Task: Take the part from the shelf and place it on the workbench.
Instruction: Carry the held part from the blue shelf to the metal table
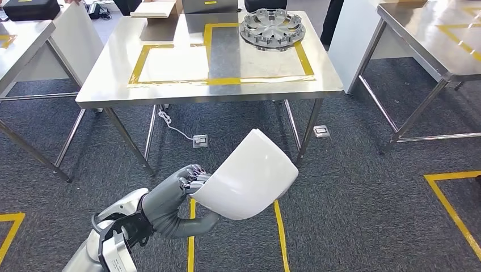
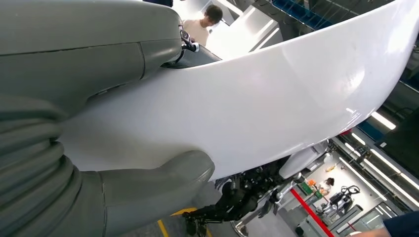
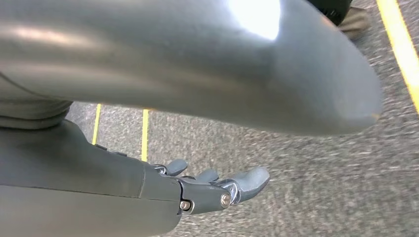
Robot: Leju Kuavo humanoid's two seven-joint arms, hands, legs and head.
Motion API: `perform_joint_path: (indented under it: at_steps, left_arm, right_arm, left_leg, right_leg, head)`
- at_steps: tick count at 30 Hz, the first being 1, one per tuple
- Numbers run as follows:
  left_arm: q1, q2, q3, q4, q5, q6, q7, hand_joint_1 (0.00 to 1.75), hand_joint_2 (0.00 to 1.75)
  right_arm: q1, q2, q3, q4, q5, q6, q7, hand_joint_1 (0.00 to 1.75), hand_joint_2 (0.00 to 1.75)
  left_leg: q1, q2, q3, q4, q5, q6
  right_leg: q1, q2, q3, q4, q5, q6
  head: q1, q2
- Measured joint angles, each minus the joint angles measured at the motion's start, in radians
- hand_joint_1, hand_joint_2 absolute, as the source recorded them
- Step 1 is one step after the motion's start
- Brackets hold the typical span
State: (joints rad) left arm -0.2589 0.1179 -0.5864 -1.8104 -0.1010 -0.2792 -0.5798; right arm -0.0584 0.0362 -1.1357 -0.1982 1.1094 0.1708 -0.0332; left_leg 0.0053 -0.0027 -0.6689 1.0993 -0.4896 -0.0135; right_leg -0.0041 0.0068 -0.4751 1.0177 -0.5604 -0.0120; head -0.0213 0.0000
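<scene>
- The part (image 1: 248, 178), a white curved shell, is held by the left hand (image 1: 180, 199) over the grey carpet, at about 6 o'clock in the head view.
- The grip is seen in the left wrist view: the thick thumb (image 2: 153, 185) is pressed against one face of the part (image 2: 257, 108), with darker fingers (image 2: 190, 47) over its edge on the other side.
- The right hand (image 3: 207, 190) is seen in the right wrist view hanging above the carpet, fingers spread and lightly curved, with nothing in it.
- The worktop (image 1: 113, 73), a steel table marked with yellow tape rectangles, lies ahead at 12 o'clock, well apart from the held part.
- A silver wheel cover (image 1: 272, 28) already rests on the worktop at about 1 o'clock, inside the right-hand taped area; the left-hand taped area (image 1: 170, 63) at 11 o'clock carries nothing.
- A white cable and two floor sockets (image 1: 199, 140) lie under the worktop.
- Progress is judged as roughly halfway: the pick-up is taken as done, since the part is in hand and away from any shelf.
- What is left, by judgement: the approach to the worktop, the lowering of the part onto it, probably in the free taped area, and the release.
</scene>
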Motion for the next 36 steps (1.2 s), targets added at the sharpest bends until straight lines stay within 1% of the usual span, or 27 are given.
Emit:
perform_joint_path:
  at_steps: [1, 2, 4, 5, 7, 8, 10, 11, 12, 13, 16, 17, 19, 20, 21, 23, 24, 25, 26, 27, 28, 29, 31, 32, 33, 35, 36]
  left_arm:
    - [0.001, 0.002, 0.0, 0.001, 0.0, 0.0, 0.0, 1.75, 1.75]
    - [0.001, 0.004, 0.001, 0.002, 0.0, 0.0, 0.0, 1.75, 1.75]
    - [-0.003, 0.004, 0.002, 0.0, 0.0, 0.0, -0.002, 1.75, 1.75]
    - [-0.005, 0.006, 0.002, -0.001, 0.001, 0.0, -0.003, 1.75, 1.75]
    - [-0.007, 0.007, 0.003, -0.001, 0.003, 0.0, -0.008, 1.75, 1.75]
    - [-0.007, 0.009, 0.003, 0.0, 0.004, 0.0, -0.011, 1.75, 1.75]
    - [-0.007, 0.011, 0.003, 0.004, 0.005, 0.0, -0.015, 1.75, 1.75]
    - [-0.007, 0.013, 0.003, 0.007, 0.005, 0.0, -0.017, 1.75, 1.75]
    - [-0.008, 0.014, 0.003, 0.01, 0.005, 0.0, -0.019, 1.75, 1.75]
    - [-0.008, 0.015, 0.003, 0.012, 0.006, 0.001, -0.021, 1.75, 1.75]
    - [-0.009, 0.02, 0.002, 0.021, 0.01, 0.006, -0.026, 1.75, 1.75]
    - [-0.01, 0.022, 0.002, 0.023, 0.011, 0.007, -0.027, 1.75, 1.75]
    - [-0.015, 0.025, 0.002, 0.024, 0.015, 0.01, -0.03, 1.75, 1.75]
    - [-0.018, 0.027, 0.002, 0.024, 0.018, 0.012, -0.032, 1.75, 1.75]
    - [-0.021, 0.03, 0.001, 0.024, 0.02, 0.013, -0.034, 1.75, 1.75]
    - [-0.024, 0.035, 0.001, 0.026, 0.023, 0.016, -0.035, 1.75, 1.75]
    - [-0.024, 0.039, 0.0, 0.028, 0.023, 0.017, -0.036, 1.75, 1.75]
    - [-0.024, 0.042, 0.0, 0.03, 0.023, 0.018, -0.037, 1.75, 1.75]
    - [-0.023, 0.047, 0.0, 0.032, 0.023, 0.019, -0.039, 1.75, 1.75]
    - [-0.022, 0.052, 0.0, 0.034, 0.024, 0.02, -0.041, 1.75, 1.75]
    - [-0.022, 0.058, 0.0, 0.036, 0.025, 0.022, -0.045, 1.75, 1.75]
    - [-0.021, 0.064, 0.0, 0.038, 0.027, 0.023, -0.048, 1.75, 1.75]
    - [-0.018, 0.074, 0.0, 0.042, 0.029, 0.025, -0.056, 1.75, 1.75]
    - [-0.016, 0.078, 0.0, 0.043, 0.03, 0.026, -0.059, 1.75, 1.75]
    - [-0.016, 0.081, 0.001, 0.044, 0.031, 0.028, -0.061, 1.75, 1.75]
    - [-0.016, 0.084, 0.001, 0.042, 0.032, 0.032, -0.067, 1.75, 1.75]
    - [-0.016, 0.085, 0.001, 0.04, 0.032, 0.035, -0.069, 1.75, 1.75]
  right_arm:
    - [-0.001, 0.0, 0.0, 0.0, 0.0, 0.0, 0.002, 0.0, 0.0]
    - [-0.002, 0.0, 0.0, 0.0, 0.0, -0.001, 0.004, 0.0, 0.0]
    - [-0.008, 0.0, 0.001, 0.0, 0.001, -0.003, 0.007, 0.0, 0.0]
    - [-0.012, 0.0, 0.001, 0.0, 0.002, -0.005, 0.007, 0.0, 0.0]
    - [-0.018, 0.001, 0.002, 0.0, 0.005, -0.006, 0.008, 0.0, 0.0]
    - [-0.018, 0.001, 0.002, 0.0, 0.007, -0.006, 0.008, 0.0, 0.0]
    - [-0.014, 0.002, 0.002, 0.0, 0.01, -0.007, 0.009, 0.0, 0.0]
    - [-0.013, 0.002, 0.002, 0.0, 0.01, -0.007, 0.01, 0.0, 0.0]
    - [-0.012, 0.002, 0.002, 0.0, 0.01, -0.009, 0.012, 0.0, 0.0]
    - [-0.011, 0.002, 0.002, 0.0, 0.008, -0.011, 0.014, 0.0, 0.0]
    - [-0.01, 0.001, 0.002, 0.0, 0.002, -0.014, 0.016, 0.0, 0.0]
    - [-0.009, 0.001, 0.002, 0.0, 0.001, -0.015, 0.017, 0.0, 0.0]
    - [-0.011, 0.001, 0.002, 0.0, 0.001, -0.015, 0.016, 0.0, 0.0]
    - [-0.012, 0.001, 0.002, 0.0, 0.001, -0.014, 0.016, 0.0, 0.0]
    - [-0.012, 0.002, 0.002, 0.0, 0.001, -0.013, 0.015, 0.0, 0.0]
    - [-0.013, 0.002, 0.002, 0.0, 0.001, -0.01, 0.015, 0.0, 0.0]
    - [-0.013, 0.002, 0.002, 0.0, 0.001, -0.008, 0.015, 0.0, 0.0]
    - [-0.012, 0.002, 0.002, 0.0, 0.001, -0.007, 0.014, 0.0, 0.0]
    - [-0.012, 0.002, 0.002, 0.0, 0.001, -0.007, 0.014, 0.0, 0.0]
    - [-0.011, 0.002, 0.002, 0.0, 0.002, -0.006, 0.014, 0.0, 0.0]
    - [-0.01, 0.002, 0.002, 0.0, 0.003, -0.006, 0.014, 0.0, 0.0]
    - [-0.009, 0.002, 0.002, 0.0, 0.003, -0.005, 0.014, 0.0, 0.0]
    - [-0.008, 0.004, 0.002, 0.001, 0.004, -0.004, 0.013, 0.0, 0.0]
    - [-0.009, 0.005, 0.002, 0.001, 0.004, -0.003, 0.012, 0.0, 0.0]
    - [-0.01, 0.005, 0.002, 0.001, 0.004, -0.003, 0.011, 0.0, 0.0]
    - [-0.012, 0.004, 0.002, 0.001, 0.004, -0.003, 0.008, 0.0, 0.0]
    - [-0.013, 0.003, 0.002, 0.001, 0.004, -0.003, 0.006, 0.0, 0.0]
  left_leg:
    - [-0.001, 0.001, 0.003, -0.031, 0.046, 0.007]
    - [-0.003, 0.0, 0.006, -0.046, 0.07, 0.015]
    - [-0.002, -0.005, 0.023, -0.051, 0.057, 0.03]
    - [0.0, -0.008, 0.034, -0.055, 0.051, 0.036]
    - [0.005, -0.011, 0.061, -0.062, 0.035, 0.045]
    - [0.005, -0.014, 0.074, -0.065, 0.025, 0.047]
    - [0.006, -0.022, 0.101, -0.068, 0.002, 0.047]
    - [0.006, -0.026, 0.118, -0.068, -0.012, 0.047]
    - [0.007, -0.03, 0.136, -0.068, -0.026, 0.046]
    - [0.007, -0.032, 0.156, -0.069, -0.041, 0.044]
    - [0.004, -0.037, 0.203, -0.071, -0.089, 0.034]
    - [0.002, -0.038, 0.22, -0.072, -0.101, 0.028]
    - [-0.001, -0.039, 0.245, -0.065, -0.106, 0.014]
    - [-0.001, -0.035, 0.247, -0.043, -0.097, 0.008]
    - [-0.001, -0.029, 0.228, -0.002, -0.085, 0.003]
    - [-0.001, -0.015, 0.153, 0.112, -0.093, -0.003]
    - [-0.001, -0.011, 0.108, 0.161, -0.122, -0.005]
    - [-0.001, -0.01, 0.068, 0.189, -0.166, -0.006]
    - [-0.001, -0.01, 0.039, 0.194, -0.21, -0.006]
    - [-0.002, -0.009, 0.019, 0.178, -0.235, -0.005]
    - [-0.002, -0.009, 0.008, 0.143, -0.227, -0.001]
    - [-0.004, -0.008, 0.003, 0.092, -0.174, 0.006]
    - [-0.01, -0.006, 0.0, -0.002, -0.021, 0.019]
    - [-0.013, -0.005, 0.003, -0.028, 0.033, 0.024]
    - [-0.015, -0.006, 0.008, -0.037, 0.053, 0.028]
    - [-0.01, -0.01, 0.033, -0.045, 0.044, 0.038]
    - [-0.008, -0.011, 0.047, -0.052, 0.038, 0.044]
  right_leg:
    - [0.001, 0.0, 0.008, -0.001, -0.012, 0.006]
    - [0.002, 0.0, 0.016, 0.0, -0.02, 0.014]
    - [0.002, -0.001, 0.018, 0.017, -0.014, 0.026]
    - [0.002, -0.001, 0.004, 0.051, 0.002, 0.033]
    - [-0.001, -0.003, -0.07, 0.163, 0.02, 0.042]
    - [-0.003, -0.003, -0.117, 0.223, 0.01, 0.047]
    - [-0.007, -0.003, -0.199, 0.291, -0.06, 0.053]
    - [-0.007, -0.003, -0.227, 0.292, -0.092, 0.054]
    - [-0.007, -0.003, -0.242, 0.267, -0.103, 0.054]
    - [-0.007, -0.003, -0.247, 0.222, -0.081, 0.051]
    - [0.0, -0.003, -0.239, 0.059, 0.106, 0.035]
    - [0.003, -0.003, -0.234, 0.032, 0.143, 0.03]
    - [0.003, -0.002, -0.211, 0.019, 0.151, 0.019]
    - [0.001, -0.003, -0.195, 0.015, 0.15, 0.012]
    - [0.0, -0.003, -0.179, 0.013, 0.147, 0.004]
    - [0.0, -0.004, -0.15, 0.011, 0.128, -0.008]
    - [0.0, -0.003, -0.137, 0.011, 0.115, -0.011]
    - [0.001, -0.003, -0.123, 0.011, 0.102, -0.013]
    - [0.002, -0.002, -0.107, 0.011, 0.087, -0.014]
    - [0.003, -0.001, -0.089, 0.011, 0.072, -0.014]
    - [0.005, -0.001, -0.069, 0.011, 0.055, -0.015]
    - [0.006, -0.001, -0.052, 0.01, 0.039, -0.014]
    - [0.01, 0.001, -0.021, 0.015, 0.006, -0.008]
    - [0.012, 0.001, -0.01, 0.015, -0.008, -0.003]
    - [0.013, 0.003, 0.002, 0.019, -0.014, 0.004]
    - [0.014, 0.003, 0.005, 0.042, -0.01, 0.016]
    - [0.013, 0.002, -0.013, 0.077, 0.001, 0.022]
  head:
    - [0.0, 0.0]
    - [0.001, 0.0]
    - [0.003, 0.0]
    - [0.004, 0.0]
    - [0.008, 0.0]
    - [0.011, 0.0]
    - [0.015, 0.0]
    - [0.017, 0.0]
    - [0.018, 0.0]
    - [0.02, 0.0]
    - [0.025, 0.0]
    - [0.026, 0.0]
    - [0.026, 0.0]
    - [0.025, 0.0]
    - [0.023, 0.0]
    - [0.017, 0.0]
    - [0.015, 0.0]
    - [0.014, 0.0]
    - [0.013, 0.0]
    - [0.012, 0.0]
    - [0.01, 0.0]
    - [0.009, 0.0]
    - [0.008, 0.0]
    - [0.008, 0.0]
    - [0.008, 0.0]
    - [0.008, 0.0]
    - [0.009, 0.0]
